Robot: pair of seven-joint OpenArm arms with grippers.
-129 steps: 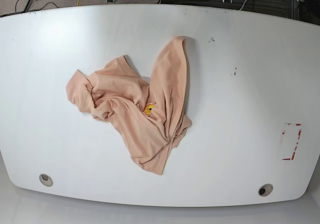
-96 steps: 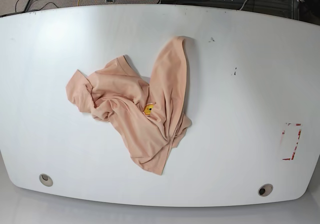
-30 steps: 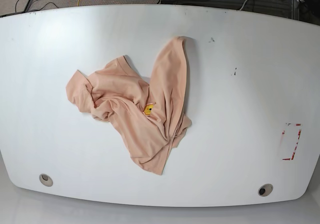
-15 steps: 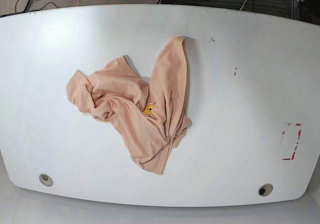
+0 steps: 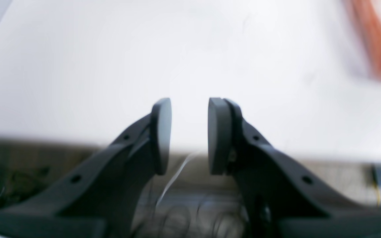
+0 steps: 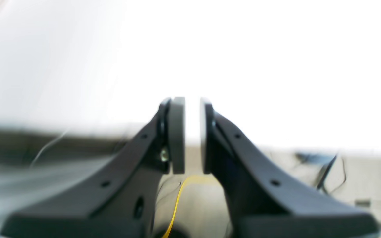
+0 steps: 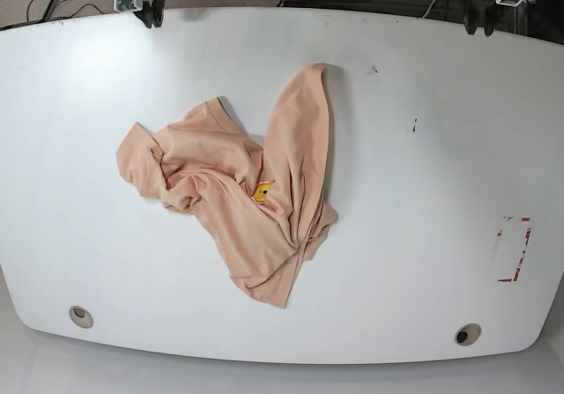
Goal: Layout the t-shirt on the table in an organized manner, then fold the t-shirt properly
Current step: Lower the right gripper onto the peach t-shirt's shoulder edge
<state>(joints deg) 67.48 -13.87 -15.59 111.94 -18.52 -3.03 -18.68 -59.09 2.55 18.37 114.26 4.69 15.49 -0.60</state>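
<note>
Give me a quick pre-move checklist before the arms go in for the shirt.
1. Shirt fully on the table: ok.
2. Shirt laid flat: not ok, it is crumpled and folded over itself.
3. Left gripper empty, a gap between its pads: ok.
4. Right gripper empty: ok, only a narrow gap between its pads.
5. Both grippers clear of the shirt, at the table's far edge: ok.
6. Sleeves and hem told apart: cannot tell in this bunch.
</note>
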